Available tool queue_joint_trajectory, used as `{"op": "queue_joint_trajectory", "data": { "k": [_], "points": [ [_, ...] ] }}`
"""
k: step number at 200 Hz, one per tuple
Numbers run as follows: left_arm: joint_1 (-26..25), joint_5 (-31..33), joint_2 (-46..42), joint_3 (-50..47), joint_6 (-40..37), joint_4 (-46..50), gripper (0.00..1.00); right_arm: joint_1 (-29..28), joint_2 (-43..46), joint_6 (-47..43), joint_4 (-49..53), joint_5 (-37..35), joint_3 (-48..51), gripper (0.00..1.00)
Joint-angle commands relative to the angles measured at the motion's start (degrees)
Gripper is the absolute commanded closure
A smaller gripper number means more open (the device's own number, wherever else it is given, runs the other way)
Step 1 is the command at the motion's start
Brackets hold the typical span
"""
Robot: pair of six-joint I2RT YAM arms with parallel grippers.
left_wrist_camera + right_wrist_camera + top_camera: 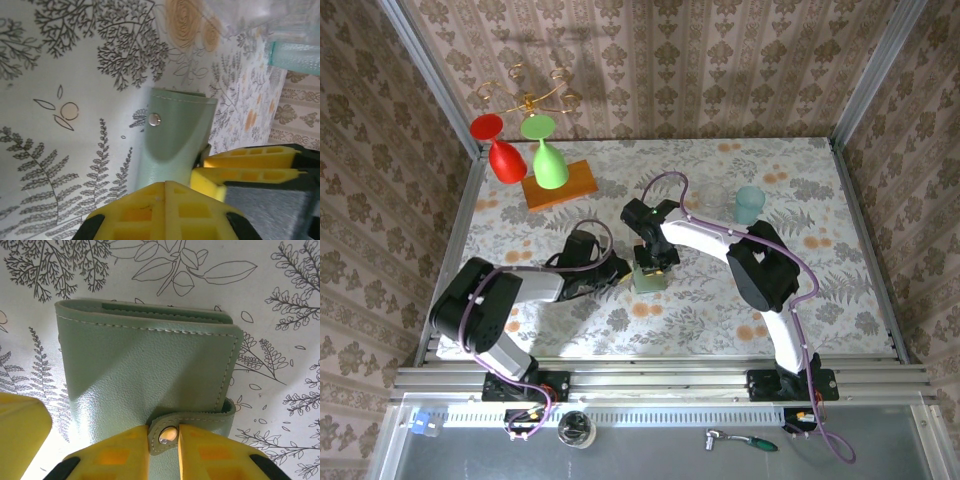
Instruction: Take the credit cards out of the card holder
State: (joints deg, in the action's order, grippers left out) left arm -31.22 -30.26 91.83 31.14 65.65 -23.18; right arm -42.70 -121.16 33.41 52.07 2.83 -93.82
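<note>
bending inward, left end effector point(184, 174) is shut beside the card holder point(145, 370), right end effector point(164, 441) is closing on its snap tab point(196, 420).

A robotics lab test cell: aluminium frame point(660, 377), wallpapered walls point(650, 60), floral-clothed table point(840, 290).

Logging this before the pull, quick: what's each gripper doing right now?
Left gripper: shut beside the card holder.
Right gripper: closing on its snap tab.

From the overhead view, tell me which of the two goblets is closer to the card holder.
The green goblet, by the orange wooden block; the red goblet sits farther left from the card holder.
</note>
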Motion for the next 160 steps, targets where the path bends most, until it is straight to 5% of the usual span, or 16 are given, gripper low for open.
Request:
{"op": "queue_joint_trajectory", "data": {
  "k": [1, 92, 160],
  "points": [
    [-0.7, -1.6, 1.0, 2.6, 0.1, 0.1, 1.00, -0.4, -2.0, -0.2, 0.7, -0.6, 0.3, 0.81],
    [-2.0, -4.8, 7.4, 9.5, -3.5, 7.5, 1.00, -0.4, -1.5, -0.6, 0.3, -1.9, 1.4, 1.00],
    [-0.6, -4.1, 11.8, 10.0, -8.4, 16.1, 1.00, -0.4, -1.5, -1.8, 4.4, -9.3, 1.0, 1.00]
  ]
}}
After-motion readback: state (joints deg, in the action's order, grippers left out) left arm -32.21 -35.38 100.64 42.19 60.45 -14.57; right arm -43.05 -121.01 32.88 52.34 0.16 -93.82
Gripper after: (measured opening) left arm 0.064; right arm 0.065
